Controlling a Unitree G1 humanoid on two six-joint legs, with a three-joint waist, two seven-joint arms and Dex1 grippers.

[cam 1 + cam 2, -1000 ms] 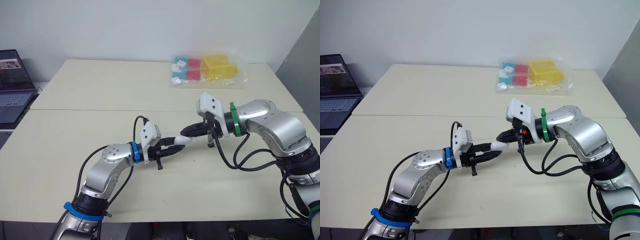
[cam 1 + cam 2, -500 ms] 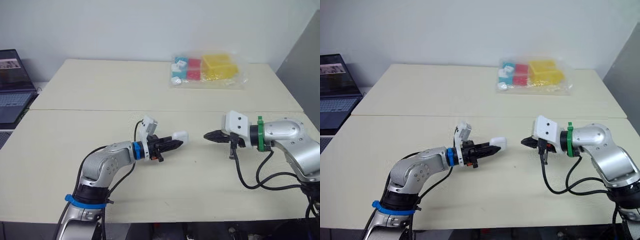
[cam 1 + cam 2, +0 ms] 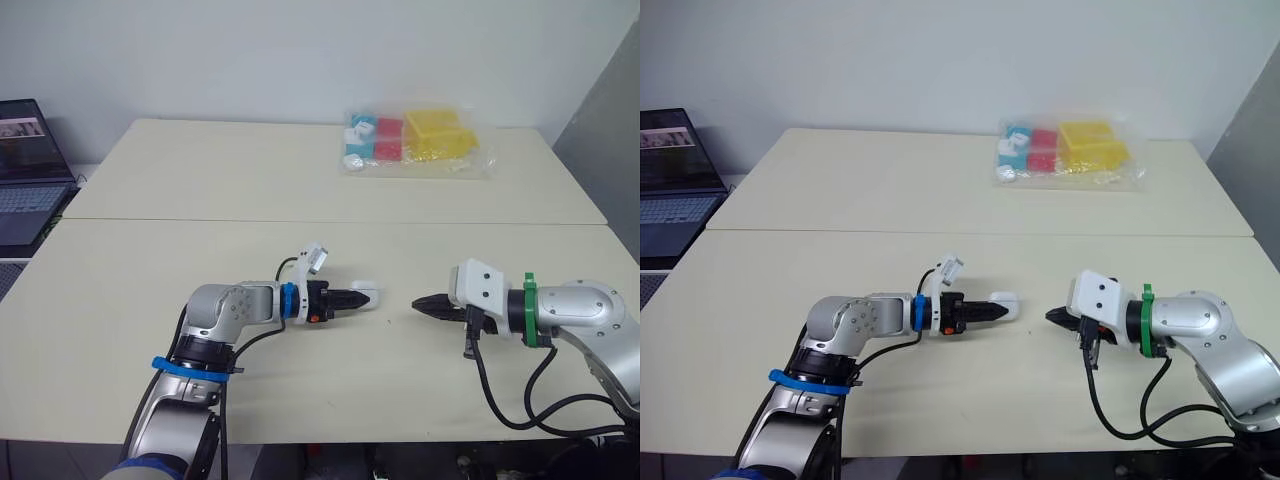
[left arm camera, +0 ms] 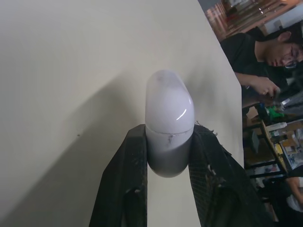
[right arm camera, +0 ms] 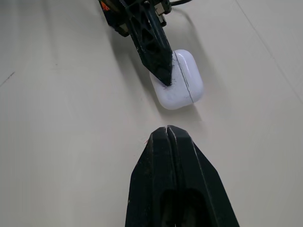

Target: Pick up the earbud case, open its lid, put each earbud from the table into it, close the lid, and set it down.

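Left hand (image 3: 352,298) is clamped on the earbud case (image 3: 366,296), holding it flat and low at the counter (image 3: 200,180); whether it touches, I can't tell. Right hand (image 3: 420,304) sits just beyond the earbud case, fingers pressed together, tip aimed straight at it with a clear gap between. Lid looks closed, so I'd call this the set-down.

Now the danger. The pinch sits on one end of a smooth, rounded shell, with most of the earbud case sticking out past the fingertips. If the fingers part unevenly, one could drag the case sideways or flick it over. If it's above the counter when released, a drop could pop the lid. And a small forward creep from the right hand would shove the case.

The views split the story. The left wrist view shows the grip itself: a black finger (image 4: 128,175) on each side of the case's near end, and a person (image 4: 265,52) seated past the counter's edge. The right wrist view gives the lid seam, shut tight, and the case's shadow close beneath it. The head views give the gap between the hands, plus a bag of coloured blocks (image 3: 415,140) far behind the case.
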